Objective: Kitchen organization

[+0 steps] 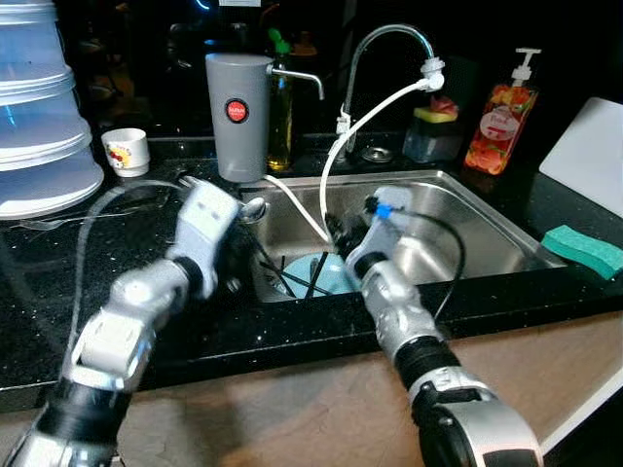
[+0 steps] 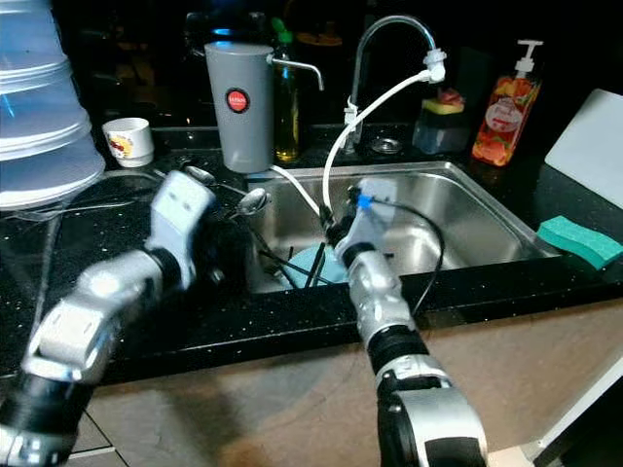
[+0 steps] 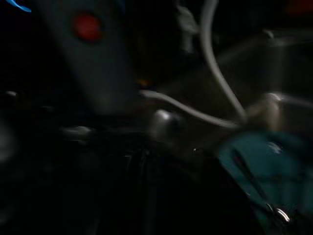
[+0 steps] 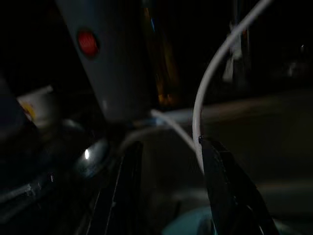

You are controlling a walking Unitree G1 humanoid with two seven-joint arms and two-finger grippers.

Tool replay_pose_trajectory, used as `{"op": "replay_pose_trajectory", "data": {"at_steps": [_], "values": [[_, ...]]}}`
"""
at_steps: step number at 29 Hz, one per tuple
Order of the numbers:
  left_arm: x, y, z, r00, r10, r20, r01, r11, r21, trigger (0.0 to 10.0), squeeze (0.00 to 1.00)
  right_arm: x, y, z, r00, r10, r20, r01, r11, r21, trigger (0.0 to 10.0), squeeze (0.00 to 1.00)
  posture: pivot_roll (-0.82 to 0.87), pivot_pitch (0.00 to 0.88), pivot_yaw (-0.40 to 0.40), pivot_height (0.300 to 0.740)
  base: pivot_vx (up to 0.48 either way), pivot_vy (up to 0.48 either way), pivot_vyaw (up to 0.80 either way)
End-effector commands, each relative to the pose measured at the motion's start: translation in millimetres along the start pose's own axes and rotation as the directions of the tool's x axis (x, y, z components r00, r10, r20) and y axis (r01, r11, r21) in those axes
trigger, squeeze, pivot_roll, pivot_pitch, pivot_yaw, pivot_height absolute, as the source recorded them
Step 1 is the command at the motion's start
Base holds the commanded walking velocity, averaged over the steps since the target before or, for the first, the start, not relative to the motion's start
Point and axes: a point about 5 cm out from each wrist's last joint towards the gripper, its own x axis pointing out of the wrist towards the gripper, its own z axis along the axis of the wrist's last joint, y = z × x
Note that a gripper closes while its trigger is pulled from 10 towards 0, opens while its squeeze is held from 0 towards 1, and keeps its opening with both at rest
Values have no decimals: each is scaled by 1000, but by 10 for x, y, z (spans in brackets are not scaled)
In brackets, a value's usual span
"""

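Observation:
A teal plate [image 1: 326,274] lies on the floor of the steel sink [image 1: 487,233], with thin black sticks [image 1: 313,277] leaning across it. Two metal spoons [image 1: 251,207] rest on the black counter at the sink's back left corner. My right gripper [image 1: 333,235] is held level above the sink. In the right wrist view it [image 4: 168,144] is open, and the white hose [image 4: 205,93] runs close by one finger [image 4: 230,191]. My left gripper [image 1: 243,265] hovers at the sink's left rim, near the spoons; its wrist view is dark and blurred.
A grey dispenser [image 1: 238,115] with a red button stands behind the sink beside an oil bottle [image 1: 280,107] and the tap [image 1: 389,44]. Also nearby are a soap bottle [image 1: 501,117], a green sponge [image 1: 582,250], a small cup [image 1: 127,151] and stacked plastic tubs [image 1: 39,117].

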Motion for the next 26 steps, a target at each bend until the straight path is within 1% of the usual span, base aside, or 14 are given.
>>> {"op": "replay_pose_trajectory", "data": {"at_steps": [1,2,4,5,7,11,12,15,16,19,20,21,22,26], "values": [[7,68,-51,998,59,-34,-59,998,1,10000,0,28,54,66,999,47,7,-47,999,6,10000,0,34,0,-12,740,0,0,0],[7,68,-51,998,59,-34,-59,998,1,10000,0,28,54,66,999,47,7,-47,999,6,10000,0,34,0,-12,740,0,0,0],[-9,229,-128,982,155,-106,-159,987,-28,10000,0,10,179,105,986,167,-14,-168,985,-40,10000,0,29,0,-3,740,0,0,0],[-9,229,-128,982,155,-106,-159,987,-28,10000,0,10,179,105,986,167,-14,-168,985,-40,10000,0,29,0,-3,740,0,0,0],[-30,321,-267,956,215,-197,-227,973,-39,10000,39,-30,327,88,961,273,-50,-277,957,-82,10000,0,27,0,-2,740,0,0,0],[-32,331,-362,937,242,-253,-260,965,-39,10000,16,-45,391,74,952,300,-55,-303,949,-81,10000,0,27,0,-2,740,0,0,0],[-29,327,-398,927,254,-276,-277,960,-46,10000,482,-50,403,77,952,301,-56,-305,949,-76,10000,0,26,0,-2,740,0,0,0],[-29,323,-426,919,261,-294,-286,957,-44,10000,482,-52,411,80,952,301,-57,-304,950,-74,10000,0,26,0,-2,740,0,0,0],[-31,317,-453,912,261,-315,-294,954,-60,10000,1000,-56,425,88,951,305,-60,-308,949,-72,10000,0,26,0,-2,740,0,0,0],[-49,292,-516,901,236,-363,-286,954,-88,10000,1000,-59,462,104,943,326,-68,-331,941,-74,10000,0,28,0,-5,740,0,0,0],[-56,282,-527,900,225,-374,-274,958,-84,10000,592,-66,467,108,941,331,-73,-336,939,-76,10000,0,28,0,-5,740,0,0,0],[-56,282,-527,900,225,-374,-274,958,-84,10000,592,-66,467,108,941,331,-73,-336,939,-76,10000,0,28,0,-5,740,0,0,0],[-62,275,-535,897,218,-384,-273,958,-93,10000,0,-72,473,110,938,337,-78,-343,936,-77,10000,0,28,0,-5,740,0,0,0],[-92,268,-618,872,200,-447,-283,950,-128,10000,0,-87,491,109,930,355,-94,-362,929,-77,10000,0,28,0,-5,740,0,0,0]]}}
